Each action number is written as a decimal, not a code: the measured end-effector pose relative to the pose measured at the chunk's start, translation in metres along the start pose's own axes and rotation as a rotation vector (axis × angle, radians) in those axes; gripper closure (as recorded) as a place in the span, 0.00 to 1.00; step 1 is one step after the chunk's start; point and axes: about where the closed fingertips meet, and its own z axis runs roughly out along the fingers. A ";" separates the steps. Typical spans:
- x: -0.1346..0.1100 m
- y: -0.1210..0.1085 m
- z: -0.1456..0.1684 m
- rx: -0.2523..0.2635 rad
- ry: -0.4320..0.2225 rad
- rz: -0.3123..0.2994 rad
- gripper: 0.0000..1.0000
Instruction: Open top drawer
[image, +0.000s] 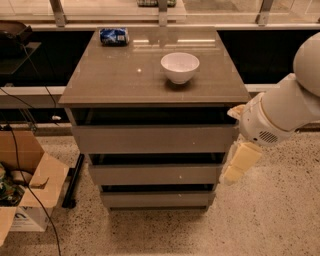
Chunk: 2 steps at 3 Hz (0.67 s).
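The top drawer (152, 139) is the widest grey front panel, flat and handleless, just under the cabinet's brown top (115, 75). Its front stands slightly forward of the dark gap above it. My gripper (239, 163), cream-coloured, hangs below the white arm (280, 112) at the cabinet's right front corner. It is level with the gap between the top drawer and the middle drawer (155, 175) and close beside the top drawer's right end. I cannot tell whether it touches the panel.
A white bowl (180, 67) and a blue packet (114, 36) sit on the cabinet top. The narrowest drawer (157, 200) is lowest. An open cardboard box (22, 185) and cables lie on the floor at left. Speckled floor stretches in front and to the right.
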 end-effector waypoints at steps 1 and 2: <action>0.003 -0.001 0.034 0.029 0.007 0.043 0.00; -0.004 -0.029 0.071 0.081 -0.059 0.077 0.00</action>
